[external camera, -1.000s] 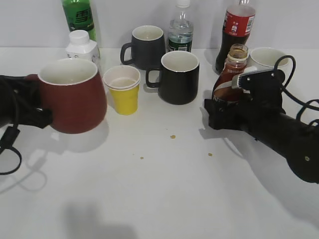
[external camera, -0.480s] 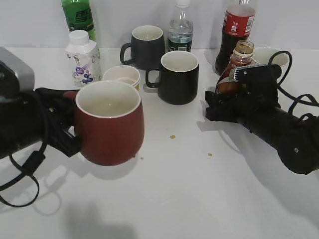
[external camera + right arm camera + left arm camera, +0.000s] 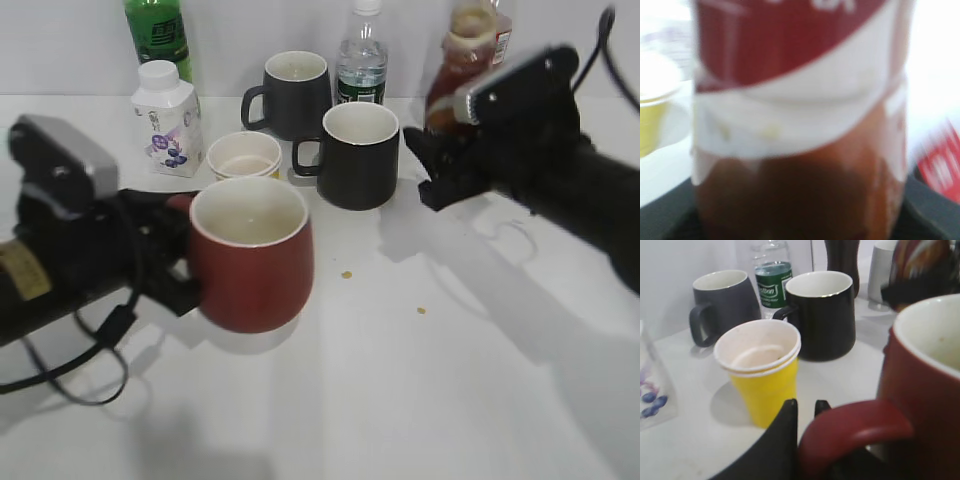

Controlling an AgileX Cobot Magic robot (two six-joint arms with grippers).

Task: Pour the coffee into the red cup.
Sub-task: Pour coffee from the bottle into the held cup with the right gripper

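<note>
1. The red cup is held off the table by its handle in the left gripper — its pale interior looks empty.
2. The coffee bottle, uncapped and blurred, sits clamped in the right gripper, raised in front of the cola bottle.
3. The yellow paper cup and the black mug stand empty on the table.
4. Since half a second ago, the bottle has risen clear of the table; the cup has shifted slightly right.

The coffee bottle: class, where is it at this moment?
In the exterior view, the coffee bottle is at upper right, held by the right gripper, beside the black mug.
</note>
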